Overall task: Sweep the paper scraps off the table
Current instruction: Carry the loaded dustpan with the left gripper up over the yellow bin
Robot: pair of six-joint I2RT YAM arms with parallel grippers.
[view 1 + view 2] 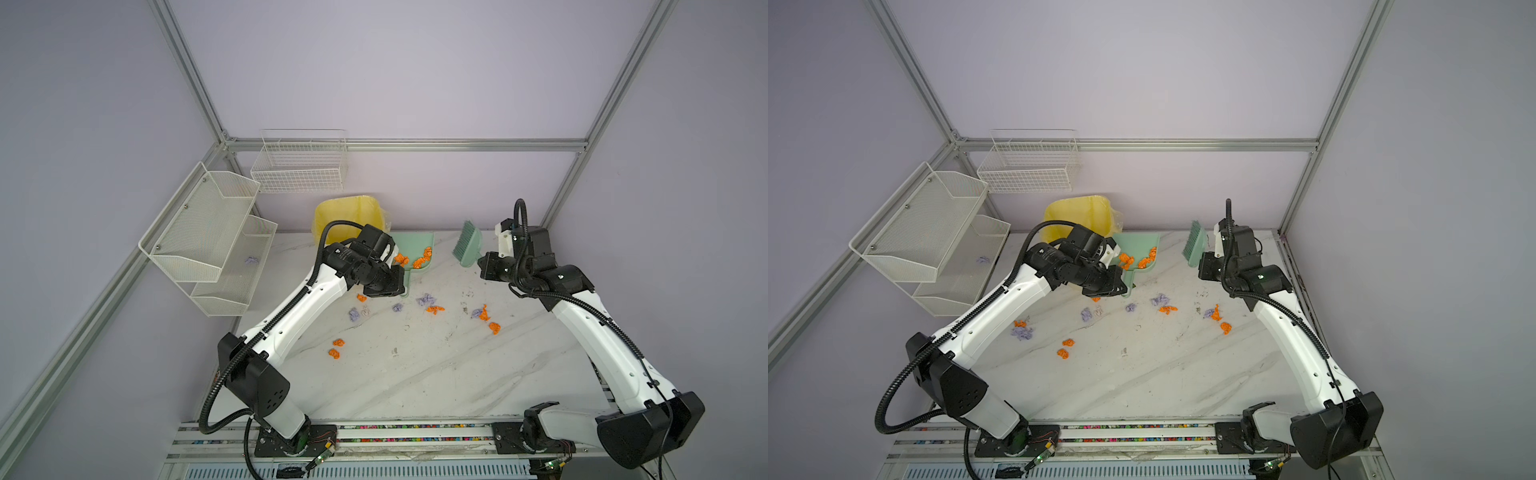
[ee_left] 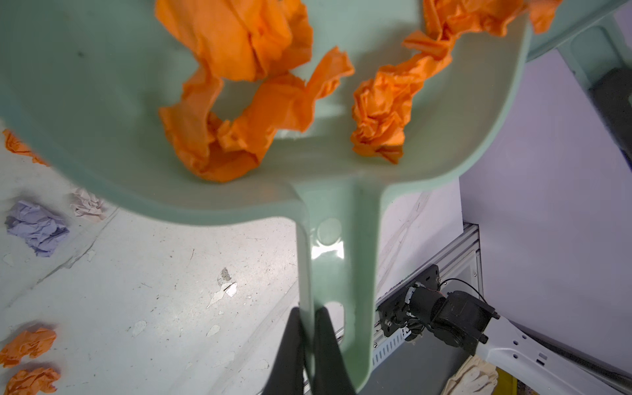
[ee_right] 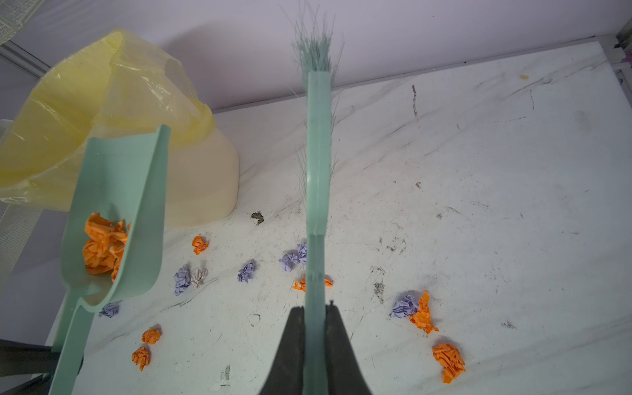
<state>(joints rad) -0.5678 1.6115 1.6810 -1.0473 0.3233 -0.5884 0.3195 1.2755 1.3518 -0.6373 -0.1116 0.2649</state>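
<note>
The left pincer [image 2: 307, 312] was clamped tight on one edge of the green dustpan's [image 2: 68, 85] handle. The pan spread out ahead of its tips and looked raised off the tabletop [image 3: 478, 171], lip tilted up. Three or four orange wads [image 2: 236, 113] had gathered in the heel of the pan, the end nearest that pincer. The right pincer [image 3: 314, 307] was shut just as firmly on the handle of the green brush [image 3: 318, 154], which ran straight out from its tips to bristles at the far end, lifted clear of the surface. The yellow-lined bin [image 1: 349, 216] stood just beyond the left pincer, on the far side of the pan. Most of the paper scraps [image 3: 448, 362], orange and lilac, lay loose on the tabletop below and between the two pincers, and a couple lay nearer the left arm's elbow. One lilac bit [image 1: 251, 260] sat in the mesh shelf, well off to the outer side of the left pincer. The step in hand looked like emptying a first load. The next move would call for carrying the pan over the bin's mouth and tipping its lip downward so the wads slide out, with the brush kept out of the way. After that, both tools would need to come back down for the many scraps not yet gathered. No brand, label or readable writing showed on the pan, brush, bin or arms.
</note>
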